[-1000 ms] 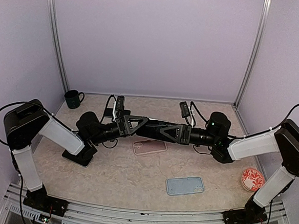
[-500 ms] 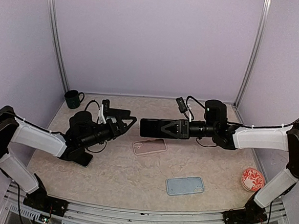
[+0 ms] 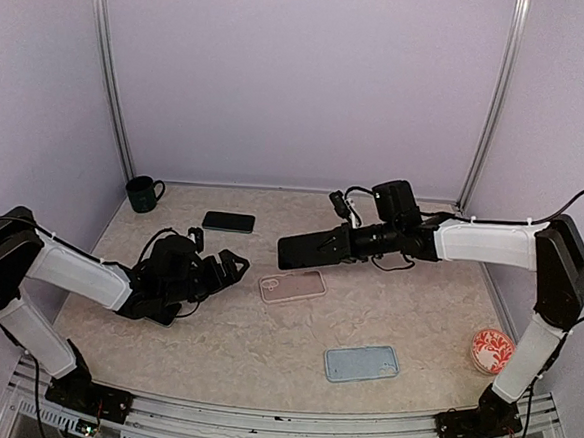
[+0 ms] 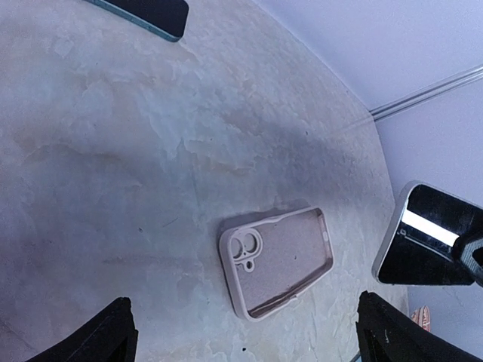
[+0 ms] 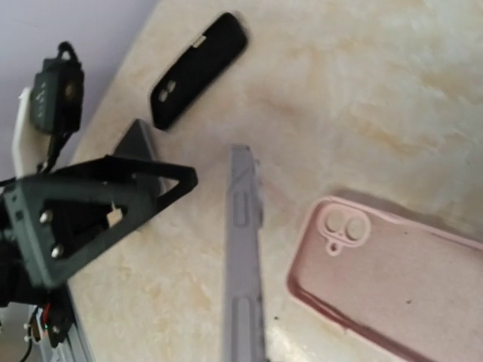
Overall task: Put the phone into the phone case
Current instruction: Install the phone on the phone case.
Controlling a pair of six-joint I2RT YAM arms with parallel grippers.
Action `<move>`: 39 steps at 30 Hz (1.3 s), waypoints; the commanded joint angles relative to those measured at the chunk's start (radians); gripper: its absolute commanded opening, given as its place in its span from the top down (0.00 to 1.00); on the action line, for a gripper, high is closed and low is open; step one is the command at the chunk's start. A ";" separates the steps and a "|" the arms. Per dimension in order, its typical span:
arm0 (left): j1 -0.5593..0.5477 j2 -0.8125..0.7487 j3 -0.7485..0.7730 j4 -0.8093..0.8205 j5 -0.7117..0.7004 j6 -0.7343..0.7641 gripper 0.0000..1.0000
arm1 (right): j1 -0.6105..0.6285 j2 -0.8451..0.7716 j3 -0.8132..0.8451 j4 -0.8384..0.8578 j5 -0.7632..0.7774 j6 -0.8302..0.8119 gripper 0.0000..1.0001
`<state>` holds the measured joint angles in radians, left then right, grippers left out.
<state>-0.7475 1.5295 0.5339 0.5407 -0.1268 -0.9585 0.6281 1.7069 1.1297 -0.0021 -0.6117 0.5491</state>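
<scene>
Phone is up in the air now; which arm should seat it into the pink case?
Right. The right gripper is shut on the phone and holds it just above and behind the pink case. The left gripper is open, empty, and off to the case's left.

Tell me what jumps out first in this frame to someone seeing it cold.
The right gripper holds a dark phone in the air, just beyond the empty pink case lying open side up at mid-table. The left gripper sits low beside that case with its jaws wide and holding nothing. A blue case lies nearer the front edge.
</scene>
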 commanded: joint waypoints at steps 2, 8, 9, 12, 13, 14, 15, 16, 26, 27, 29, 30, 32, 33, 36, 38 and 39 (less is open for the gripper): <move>0.005 0.066 0.028 0.057 0.053 -0.033 0.01 | -0.018 0.133 0.158 -0.179 -0.095 0.009 1.00; 0.004 0.121 0.054 0.083 0.071 -0.032 0.01 | -0.025 0.217 0.207 -0.204 -0.158 0.013 1.00; 0.004 0.130 0.058 0.087 0.075 -0.031 0.01 | -0.029 0.229 0.213 -0.209 -0.166 0.017 1.00; 0.005 0.157 0.074 0.111 0.097 -0.029 0.01 | -0.045 0.271 0.237 -0.226 -0.205 0.028 1.00; 0.005 0.167 0.080 0.118 0.107 -0.028 0.01 | -0.050 0.286 0.245 -0.233 -0.220 0.032 1.00; 0.005 0.175 0.088 0.123 0.117 -0.029 0.01 | -0.053 0.298 0.251 -0.235 -0.232 0.034 1.00; 0.004 0.188 0.096 0.126 0.120 -0.030 0.01 | -0.056 0.308 0.258 -0.239 -0.237 0.035 1.00; 0.004 0.198 0.102 0.128 0.121 -0.031 0.01 | -0.059 0.317 0.265 -0.243 -0.242 0.035 1.00; -0.013 0.250 0.143 0.139 0.167 -0.038 0.01 | -0.074 0.382 0.315 -0.255 -0.280 0.044 1.00; -0.015 0.253 0.147 0.138 0.168 -0.038 0.01 | -0.075 0.387 0.319 -0.254 -0.284 0.044 1.00; -0.018 0.261 0.157 0.136 0.169 -0.038 0.01 | -0.076 0.401 0.323 -0.258 -0.295 0.046 1.00; -0.019 0.264 0.161 0.135 0.169 -0.037 0.01 | -0.076 0.405 0.323 -0.259 -0.298 0.047 1.00; -0.021 0.272 0.168 0.133 0.171 -0.037 0.01 | -0.077 0.412 0.323 -0.258 -0.306 0.047 1.00; -0.022 0.275 0.172 0.133 0.171 -0.037 0.01 | -0.079 0.414 0.323 -0.258 -0.308 0.047 1.00; -0.028 0.291 0.186 0.133 0.177 -0.037 0.01 | -0.080 0.423 0.324 -0.259 -0.314 0.048 1.00; -0.032 0.301 0.196 0.133 0.180 -0.040 0.01 | -0.082 0.432 0.327 -0.258 -0.323 0.048 1.00; -0.035 0.308 0.200 0.133 0.183 -0.041 0.01 | -0.083 0.437 0.327 -0.257 -0.326 0.048 1.00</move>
<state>-0.7677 1.8072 0.7021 0.6594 0.0395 -0.9958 0.5571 2.1246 1.4261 -0.2676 -0.8837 0.5961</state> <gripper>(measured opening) 0.988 0.052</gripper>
